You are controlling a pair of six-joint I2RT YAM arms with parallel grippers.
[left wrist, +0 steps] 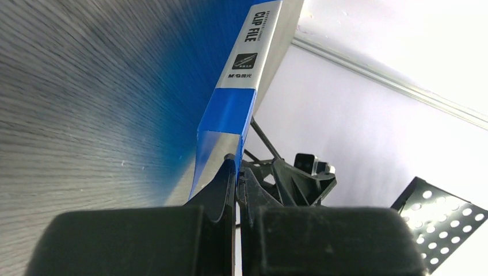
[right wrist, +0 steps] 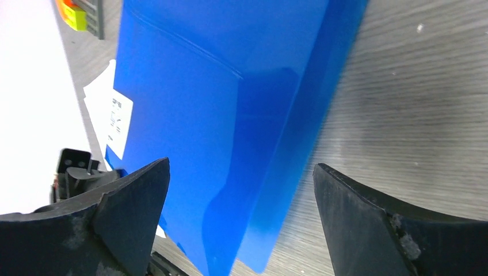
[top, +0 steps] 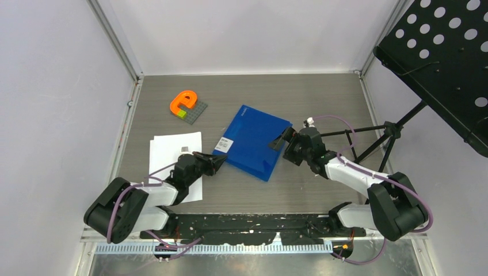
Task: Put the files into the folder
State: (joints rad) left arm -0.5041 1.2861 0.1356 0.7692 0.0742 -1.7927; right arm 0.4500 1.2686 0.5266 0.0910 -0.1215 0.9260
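The folder spine: "CLIP FILE" (M&G brand).

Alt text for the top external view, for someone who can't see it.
A blue folder is tilted up off the grey table; the left gripper grips its left edge, and the open right gripper sits at its right edge. White paper sheets lie partly under the left arm.

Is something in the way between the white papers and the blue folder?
Yes. The left gripper sits between the papers and the folder, fingers pinching the folder's edge, and its arm lies across the papers.
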